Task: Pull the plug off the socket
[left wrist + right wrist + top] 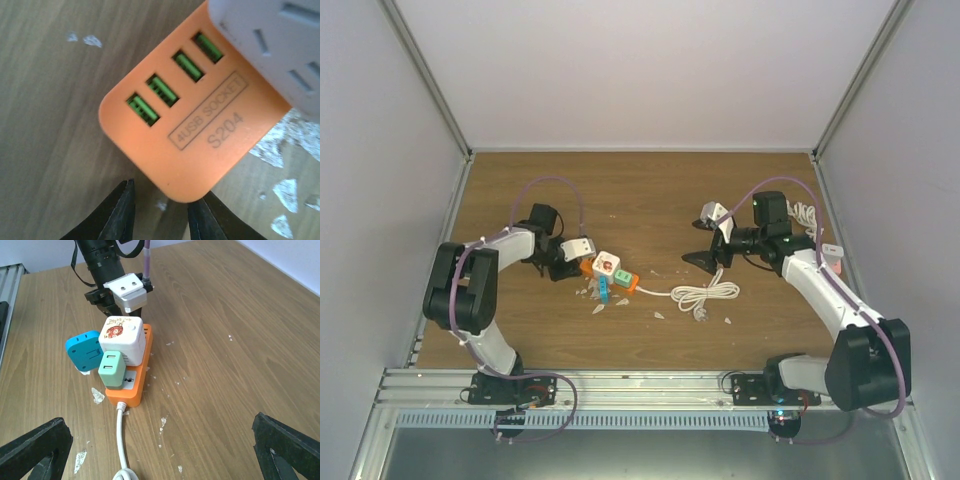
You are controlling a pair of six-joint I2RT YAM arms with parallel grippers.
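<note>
An orange socket strip [142, 374] lies mid-table, also seen from above [628, 284]. A white cube adapter [122, 340] and a green plug [112, 369] sit in its top. A blue plug [84, 351] leans beside it. My left gripper [162, 200] is at the strip's far end [165, 150], where several green USB ports show. Its jaws stand a narrow gap apart with bare table between them, and the right finger [210, 220] is at the strip's corner. My right gripper [160, 450] hangs wide open, well short of the strip's cable end, holding nothing.
The strip's white cable [120, 440] runs toward my right gripper and ends in a coil [705, 295]. White paper scraps [280, 145] litter the wood around the strip. White walls enclose the table on three sides.
</note>
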